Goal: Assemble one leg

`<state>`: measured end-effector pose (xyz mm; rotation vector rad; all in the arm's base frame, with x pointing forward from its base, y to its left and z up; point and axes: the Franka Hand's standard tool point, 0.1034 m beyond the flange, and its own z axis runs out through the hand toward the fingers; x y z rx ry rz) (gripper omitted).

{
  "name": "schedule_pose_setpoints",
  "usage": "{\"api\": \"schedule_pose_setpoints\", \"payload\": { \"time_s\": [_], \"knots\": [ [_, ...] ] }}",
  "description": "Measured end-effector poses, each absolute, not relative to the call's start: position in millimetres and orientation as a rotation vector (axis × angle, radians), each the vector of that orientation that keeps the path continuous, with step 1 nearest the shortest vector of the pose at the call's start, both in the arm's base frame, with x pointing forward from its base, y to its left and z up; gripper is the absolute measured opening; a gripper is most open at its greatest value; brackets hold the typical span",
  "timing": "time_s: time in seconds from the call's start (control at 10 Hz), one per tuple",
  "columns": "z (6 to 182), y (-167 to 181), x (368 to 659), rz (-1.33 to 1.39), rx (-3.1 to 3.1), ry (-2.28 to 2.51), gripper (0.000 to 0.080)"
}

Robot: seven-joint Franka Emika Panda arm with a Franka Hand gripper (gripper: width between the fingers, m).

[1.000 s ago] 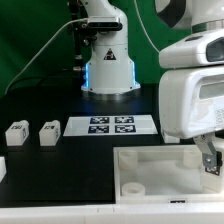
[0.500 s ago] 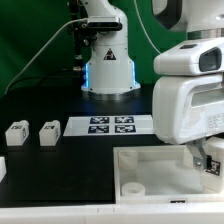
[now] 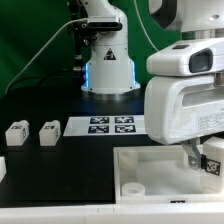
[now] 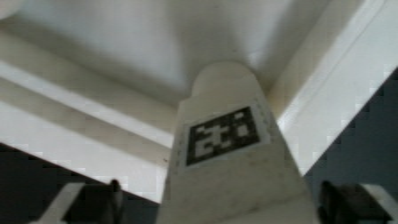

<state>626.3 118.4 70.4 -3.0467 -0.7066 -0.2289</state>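
Observation:
A leg [image 4: 222, 150], a white block with a square tag, stands between my gripper's [image 4: 222, 205] two dark fingers [image 4: 93, 202]. A gap shows on each side of it, so the jaws are open around it. In the exterior view this leg [image 3: 213, 165] sits at the right end of the large white board with round holes [image 3: 150, 170], under my gripper [image 3: 204, 160]. Two more legs [image 3: 17, 133] [image 3: 49, 133] stand on the black table at the exterior view's left.
The marker board [image 3: 112, 125] lies in the middle of the table in front of the robot base [image 3: 108, 70]. A white part [image 3: 2, 168] shows at the exterior view's left edge. A cable hangs at the back left.
My hand has shifted toward the exterior view's left and looms larger. The tag on the leg under it shows more plainly now. The other legs have not moved.

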Motion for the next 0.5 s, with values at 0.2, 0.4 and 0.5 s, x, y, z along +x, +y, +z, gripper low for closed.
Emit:
{"api": "schedule_pose_setpoints", "payload": {
  "time_s": [0.2,0.4,0.5],
  "knots": [
    [70.4,119.3,626.2,-0.229,-3.061,-0.58,0.0291],
    [70.3,120.0,626.0,-0.223,-3.083,-0.304,0.0291],
    [70.1,118.2,626.2,-0.218,-3.086,-0.097,0.0291]
  ]
}}
